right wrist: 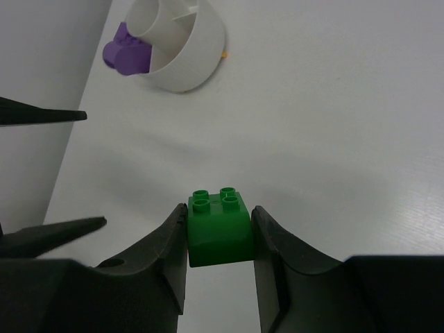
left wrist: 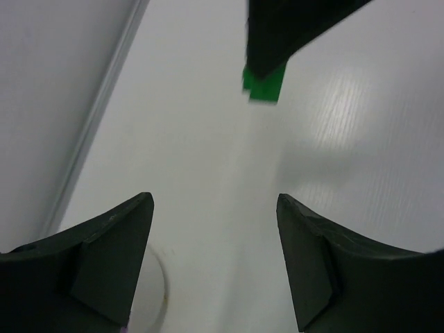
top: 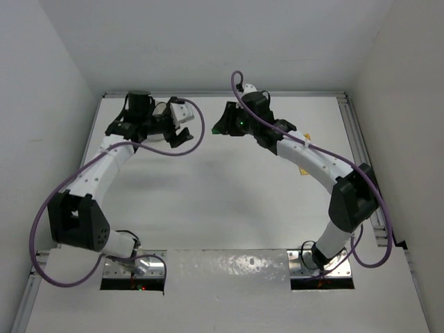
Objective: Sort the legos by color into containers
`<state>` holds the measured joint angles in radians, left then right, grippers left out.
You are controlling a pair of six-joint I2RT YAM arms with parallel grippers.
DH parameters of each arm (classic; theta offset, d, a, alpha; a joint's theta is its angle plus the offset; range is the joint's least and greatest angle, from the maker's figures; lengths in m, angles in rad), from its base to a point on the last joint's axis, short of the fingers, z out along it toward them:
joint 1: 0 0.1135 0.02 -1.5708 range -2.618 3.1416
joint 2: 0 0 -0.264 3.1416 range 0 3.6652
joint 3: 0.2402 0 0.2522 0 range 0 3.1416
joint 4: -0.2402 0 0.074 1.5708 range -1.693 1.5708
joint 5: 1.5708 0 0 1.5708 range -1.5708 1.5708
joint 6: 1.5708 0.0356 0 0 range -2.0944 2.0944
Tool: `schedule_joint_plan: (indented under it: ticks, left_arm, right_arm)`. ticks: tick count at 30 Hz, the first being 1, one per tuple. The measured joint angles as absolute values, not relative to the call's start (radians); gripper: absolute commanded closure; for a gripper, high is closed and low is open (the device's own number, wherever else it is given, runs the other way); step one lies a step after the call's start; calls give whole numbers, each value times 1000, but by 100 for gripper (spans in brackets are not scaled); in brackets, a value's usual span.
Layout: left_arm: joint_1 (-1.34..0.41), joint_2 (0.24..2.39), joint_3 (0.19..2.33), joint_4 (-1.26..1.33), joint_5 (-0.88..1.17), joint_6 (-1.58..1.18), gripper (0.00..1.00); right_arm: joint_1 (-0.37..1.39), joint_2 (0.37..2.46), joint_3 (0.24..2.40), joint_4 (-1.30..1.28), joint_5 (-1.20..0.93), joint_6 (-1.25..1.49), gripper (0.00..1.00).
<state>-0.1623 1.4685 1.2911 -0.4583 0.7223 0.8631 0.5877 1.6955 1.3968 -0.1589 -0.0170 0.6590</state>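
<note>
A green lego with its studs up is clamped between the fingers of my right gripper, above the white table. It also shows in the top view as a green lego at the tip of the right gripper. Up and to the left stands the white divided bowl, and a purple lego lies in one of its sections. My left gripper hangs open over the table with nothing between its fingers. The bowl's rim is just by its left finger, and the green lego is ahead of it.
The left gripper's fingertips reach into the right wrist view from the left, close to the bowl. White walls close in the table at the back and on both sides. Small yellow pieces show beside the right forearm.
</note>
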Motion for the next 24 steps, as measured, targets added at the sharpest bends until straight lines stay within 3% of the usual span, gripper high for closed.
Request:
schedule_joint_plan:
  ticks: [10,24]
  left_arm:
    - [-278,1427,1241,-367,858,954,33]
    - [-293,1435,1209,-311,846,903,65]
  right_arm:
    - [636,1704,1398,-130,-106,720,100]
    - [637,1703,1397,-87,-118,764,100]
